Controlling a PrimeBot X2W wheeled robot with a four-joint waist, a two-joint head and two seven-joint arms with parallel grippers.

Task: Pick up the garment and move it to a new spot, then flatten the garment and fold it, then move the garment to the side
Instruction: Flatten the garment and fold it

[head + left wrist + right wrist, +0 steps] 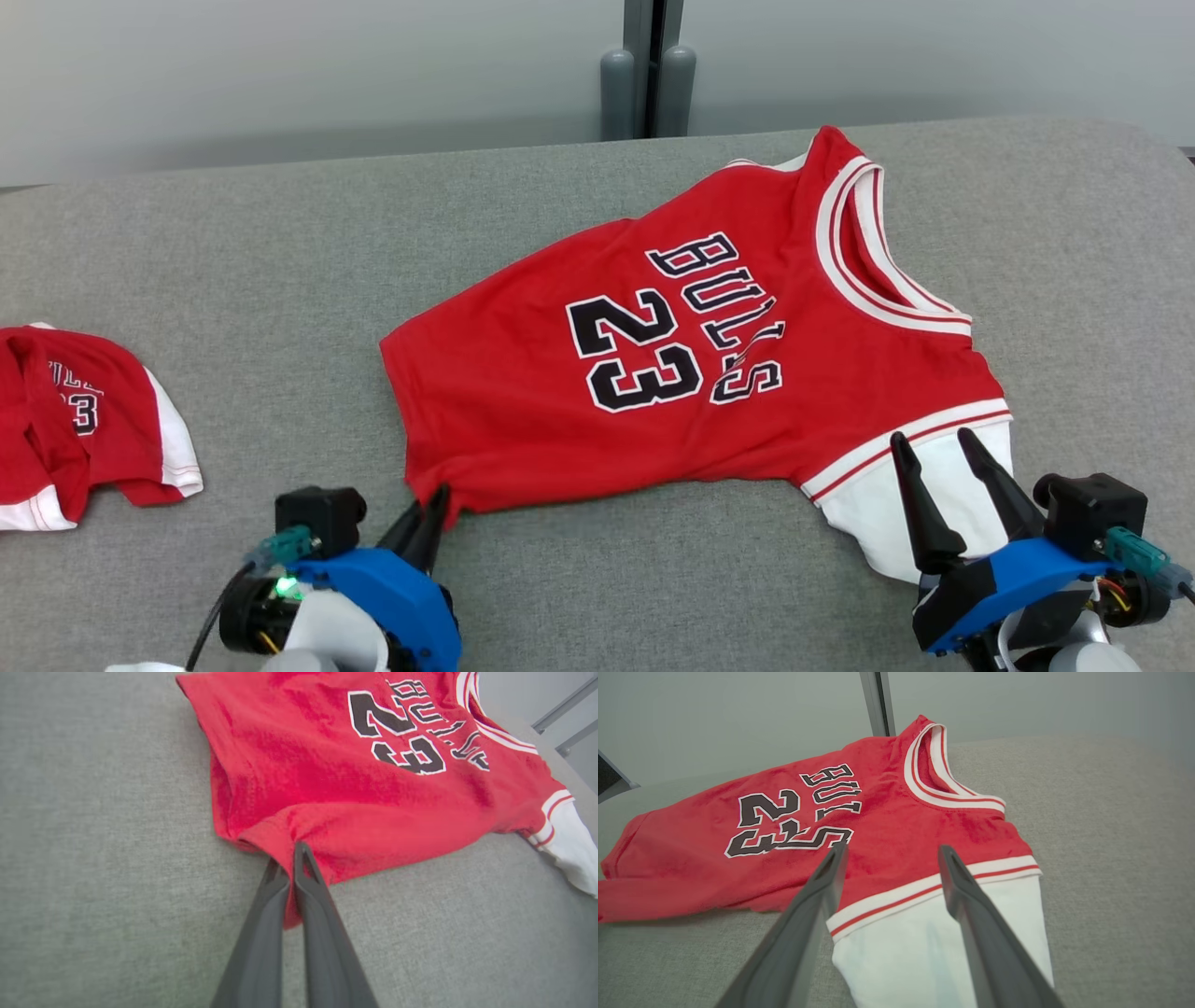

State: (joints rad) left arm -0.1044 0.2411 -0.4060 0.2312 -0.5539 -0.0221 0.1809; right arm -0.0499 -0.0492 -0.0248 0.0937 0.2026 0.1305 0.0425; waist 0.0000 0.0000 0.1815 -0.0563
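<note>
The left claw (435,504) pinches the hem corner of the red fabric jersey (523,392) lettered "BULLS 23"; the right claw (934,439) hangs spread over its white sleeve (878,523). The head view adds a crumpled red shirt (75,420) left of the left claw.

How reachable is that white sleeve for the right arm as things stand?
Probably yes: the right tool hangs open right over the white sleeve, with nothing between them.

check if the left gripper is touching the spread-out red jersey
Touching. In the left wrist view the left gripper is shut on the near hem of the spread-out jersey, with red cloth pinched between its tips.
</note>
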